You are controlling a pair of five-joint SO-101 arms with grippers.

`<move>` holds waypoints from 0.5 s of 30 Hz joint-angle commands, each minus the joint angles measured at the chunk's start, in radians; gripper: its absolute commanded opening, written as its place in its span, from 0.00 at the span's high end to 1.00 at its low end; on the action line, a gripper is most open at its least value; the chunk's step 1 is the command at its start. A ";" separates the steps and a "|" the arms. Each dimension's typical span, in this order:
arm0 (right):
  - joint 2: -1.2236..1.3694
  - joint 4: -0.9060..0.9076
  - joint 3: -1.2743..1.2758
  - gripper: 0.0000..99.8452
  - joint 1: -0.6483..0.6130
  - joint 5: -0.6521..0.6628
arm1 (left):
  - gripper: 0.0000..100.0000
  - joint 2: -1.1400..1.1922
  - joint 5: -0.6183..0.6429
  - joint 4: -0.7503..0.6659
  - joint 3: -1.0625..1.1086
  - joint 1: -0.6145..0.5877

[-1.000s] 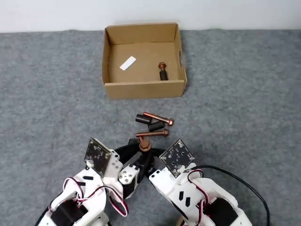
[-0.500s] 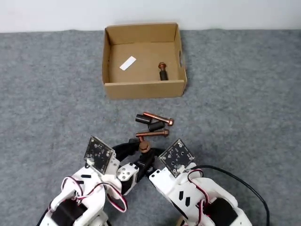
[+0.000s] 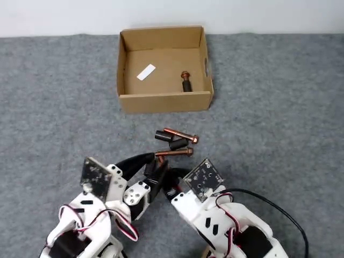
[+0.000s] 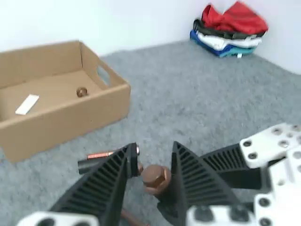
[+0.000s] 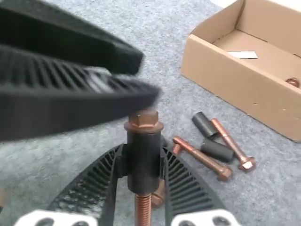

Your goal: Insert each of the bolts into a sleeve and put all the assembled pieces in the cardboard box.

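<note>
Gripping, right gripper (image 5: 141, 151): closed tight on a black sleeve (image 5: 141, 157), one finger on each side.
Held sleeve: standing up straight, with a copper bolt (image 5: 144, 121) pushed down through it. Head on top, thread poking out below.
Other tool, left gripper (image 4: 154, 153): spread apart, holding nothing. One black finger (image 4: 106, 181) on each side of the bolt head, just beside it. Cannot tell if touching.
Place of both tools: close together, low over the grey carpet (image 3: 279, 118), at the near side, well apart from the box.
Far side: cardboard box (image 3: 164, 102), open on top.
Inside it: one finished piece (image 3: 185, 81), a bolt in a sleeve, lying near the wall with the hand hole. Also a white slip (image 3: 146, 72), lying flat, apart from the piece.
Loose bolts: three, two lying flat between box and tools, the far bolt (image 3: 181, 135) and the near bolt (image 3: 174, 152), the third partly hidden by the tools.
Loose sleeves: three, the first loose sleeve (image 3: 162, 135) at the far bolt's thin end, the second loose sleeve (image 3: 178, 144) between the far and near bolts, the third partly hidden by the tools.
Room corner: pile of clothes (image 4: 228, 26) by the wall.
</note>
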 commanded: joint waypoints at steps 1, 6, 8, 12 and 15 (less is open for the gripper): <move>-0.004 -0.038 -0.029 0.99 0.085 -0.031 | 0.98 -0.006 -0.008 0.000 -0.070 -0.011; -0.002 -0.058 -0.069 0.99 0.237 -0.074 | 1.00 -0.008 -0.011 0.000 -0.039 -0.216; 0.001 -0.087 -0.084 0.99 0.295 -0.074 | 1.00 -0.008 -0.011 0.003 -0.021 -0.325; 0.097 -0.140 -0.124 0.99 0.367 -0.081 | 1.00 -0.008 -0.011 0.008 0.064 -0.453; 0.260 -0.211 -0.210 0.99 0.397 -0.143 | 1.00 -0.008 -0.011 0.002 0.154 -0.488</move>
